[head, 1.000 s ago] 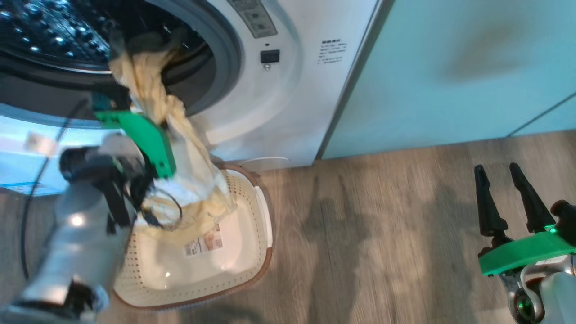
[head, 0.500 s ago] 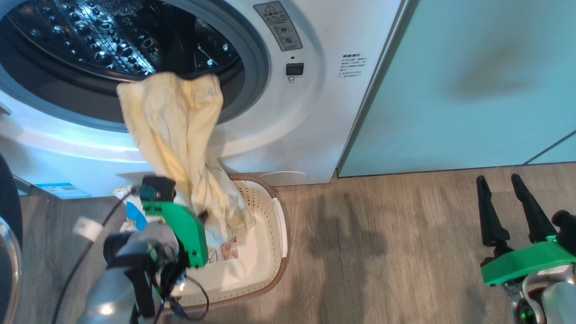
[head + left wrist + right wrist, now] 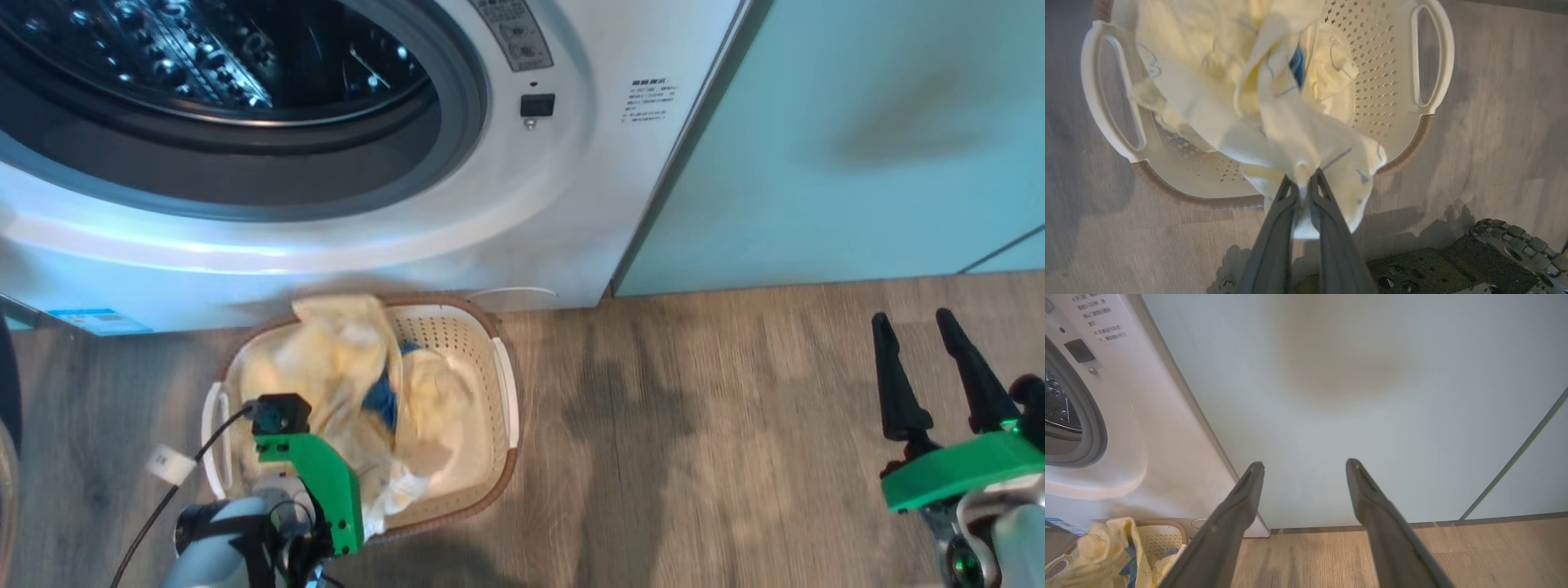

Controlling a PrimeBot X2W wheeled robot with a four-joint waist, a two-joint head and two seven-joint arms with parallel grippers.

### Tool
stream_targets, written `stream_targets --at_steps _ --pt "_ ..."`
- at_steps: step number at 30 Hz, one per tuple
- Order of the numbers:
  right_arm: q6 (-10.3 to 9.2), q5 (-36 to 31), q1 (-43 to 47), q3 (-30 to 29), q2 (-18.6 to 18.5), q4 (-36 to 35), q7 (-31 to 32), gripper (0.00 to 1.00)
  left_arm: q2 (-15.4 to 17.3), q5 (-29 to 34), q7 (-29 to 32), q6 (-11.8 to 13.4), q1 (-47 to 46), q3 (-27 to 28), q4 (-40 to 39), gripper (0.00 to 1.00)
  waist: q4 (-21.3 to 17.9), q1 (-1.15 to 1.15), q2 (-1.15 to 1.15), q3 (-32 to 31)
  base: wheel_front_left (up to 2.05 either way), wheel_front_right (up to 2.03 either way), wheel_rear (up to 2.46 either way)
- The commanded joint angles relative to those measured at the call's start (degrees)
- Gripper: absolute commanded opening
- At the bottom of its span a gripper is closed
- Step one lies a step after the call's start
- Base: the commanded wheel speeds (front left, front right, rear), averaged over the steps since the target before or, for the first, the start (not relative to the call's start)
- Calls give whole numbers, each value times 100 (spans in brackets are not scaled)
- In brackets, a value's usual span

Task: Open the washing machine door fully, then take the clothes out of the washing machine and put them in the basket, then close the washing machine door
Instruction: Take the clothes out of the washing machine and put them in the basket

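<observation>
Where the head view looks down, the washing machine [image 3: 571, 204] stands with its drum mouth uncovered and the basket [image 3: 508, 384] sits just before it on the wooden floor [image 3: 694, 457] with the clothes [image 3: 343, 367] heaped inside, while the right gripper [image 3: 912, 317] hangs well off to the right, jaws spread wide and empty. Seen from the left wrist, the left gripper [image 3: 1302, 179] is pinched narrow on a fold of the clothes over the basket's near rim, the rest of the fabric draping into the basket. From the right wrist, the spread jaws point at a pale green cabinet [image 3: 1351, 396] beside the washing machine.
</observation>
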Motion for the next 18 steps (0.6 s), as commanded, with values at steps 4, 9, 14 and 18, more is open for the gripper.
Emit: stream_targets --at_steps 4,9,14,18 --pt "25 7 -284 113 -109 -214 -55 100 3 -15 -104 -89 -602 108 538 0 -90 0 0 272 0 0 0" --pt "25 10 -390 130 -101 -238 -55 100 -33 -20 -315 -122 -980 112 1032 0 -171 0 0 500 0 0 0" --pt "25 18 -559 139 -75 -283 -55 100 47 33 -640 -85 -1497 119 1613 0 -293 0 0 854 0 0 0" --pt "25 25 -689 120 -45 -319 -55 100 111 65 -942 -14 -1886 134 1975 0 -371 0 0 1146 0 0 0"
